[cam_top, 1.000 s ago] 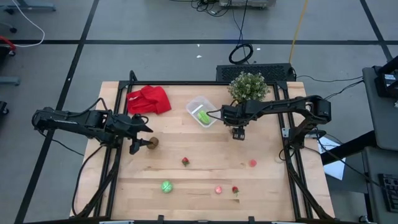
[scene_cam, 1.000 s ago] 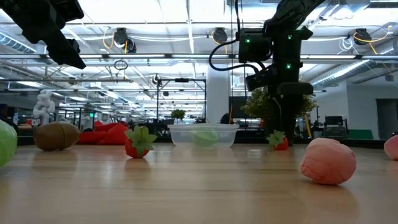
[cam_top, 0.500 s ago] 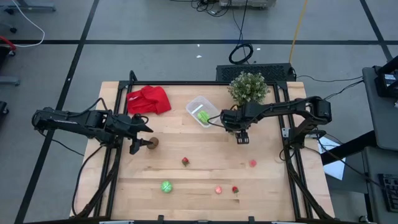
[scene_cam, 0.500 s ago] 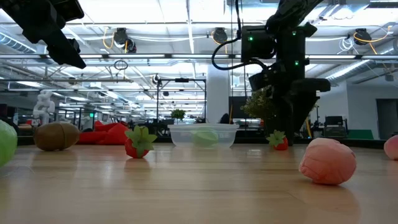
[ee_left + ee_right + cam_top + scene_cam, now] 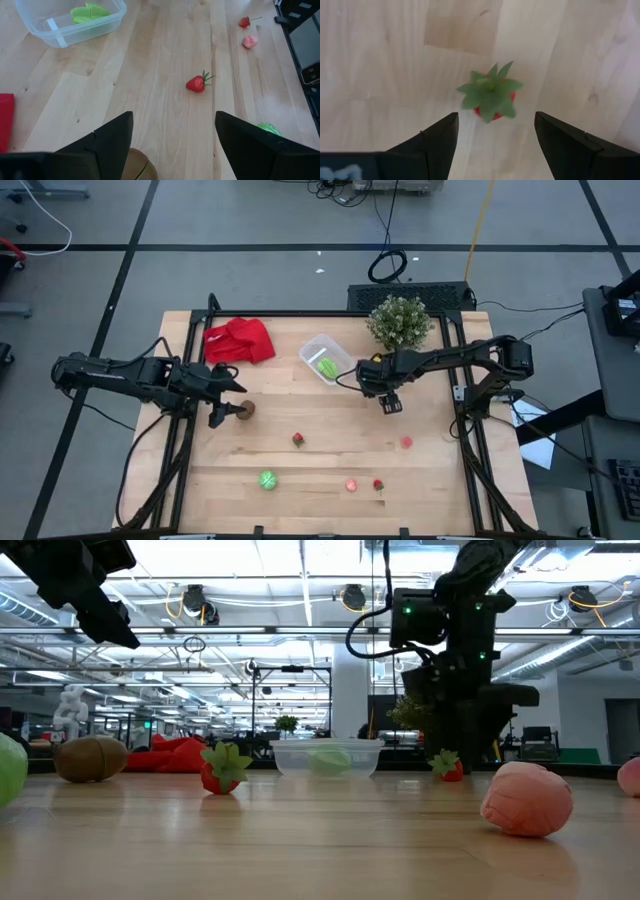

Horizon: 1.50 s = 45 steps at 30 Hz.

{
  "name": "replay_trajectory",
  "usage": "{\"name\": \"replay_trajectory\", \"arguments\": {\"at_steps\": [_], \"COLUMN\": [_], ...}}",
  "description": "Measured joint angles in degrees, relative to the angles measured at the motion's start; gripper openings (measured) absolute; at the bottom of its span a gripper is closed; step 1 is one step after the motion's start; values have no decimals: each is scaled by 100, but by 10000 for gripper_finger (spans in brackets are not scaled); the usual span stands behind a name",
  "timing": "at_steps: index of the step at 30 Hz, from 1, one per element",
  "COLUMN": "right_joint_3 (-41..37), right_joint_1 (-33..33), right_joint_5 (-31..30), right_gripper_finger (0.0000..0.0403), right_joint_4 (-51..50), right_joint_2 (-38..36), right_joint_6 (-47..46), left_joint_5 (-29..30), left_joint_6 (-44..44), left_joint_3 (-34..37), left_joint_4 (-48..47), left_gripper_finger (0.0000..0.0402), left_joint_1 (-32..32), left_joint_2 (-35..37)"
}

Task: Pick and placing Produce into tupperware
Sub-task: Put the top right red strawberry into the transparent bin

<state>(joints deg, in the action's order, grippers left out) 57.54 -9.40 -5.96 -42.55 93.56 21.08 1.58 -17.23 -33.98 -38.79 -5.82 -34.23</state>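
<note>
While your left gripper [image 5: 228, 411] hovers spread over brown kiwi-like piece [image 5: 246, 409], near edge of table [image 5: 320, 510] shows green ball [image 5: 267, 479], pink piece [image 5: 351, 485], small strawberry [image 5: 378, 486]. Mid-table: strawberry [image 5: 298, 440], pink piece [image 5: 406, 443]. Your right gripper [image 5: 389, 404] hangs above table, fingers spread, leafy-topped red piece [image 5: 491, 97] seen between them in wrist view. Farther back: clear tupperware [image 5: 325, 359] holding green piece [image 5: 326, 365]; red cloth [image 5: 240, 340], potted plant [image 5: 399, 320] at far edge.
</note>
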Motion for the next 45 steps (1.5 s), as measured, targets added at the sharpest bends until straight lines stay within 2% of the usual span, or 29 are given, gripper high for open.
{"name": "replay_trajectory", "arguments": {"at_steps": [13, 37, 45], "right_joint_3": [0, -12, -348], "right_joint_1": [-219, -215, -214], "right_joint_5": [-7, 280, 331], "right_gripper_finger": [254, 254, 254], "right_joint_4": [366, 648, 895], "right_joint_2": [0, 35, 37], "right_joint_6": [211, -235, -328], "left_joint_5": [2, 2, 2], "left_joint_6": [-129, -87, -61], "left_joint_3": [0, 0, 0], "left_joint_4": [7, 4, 4], "left_gripper_finger": [285, 285, 285], "left_joint_1": [0, 0, 0], "left_joint_2": [1, -1, -1]}}
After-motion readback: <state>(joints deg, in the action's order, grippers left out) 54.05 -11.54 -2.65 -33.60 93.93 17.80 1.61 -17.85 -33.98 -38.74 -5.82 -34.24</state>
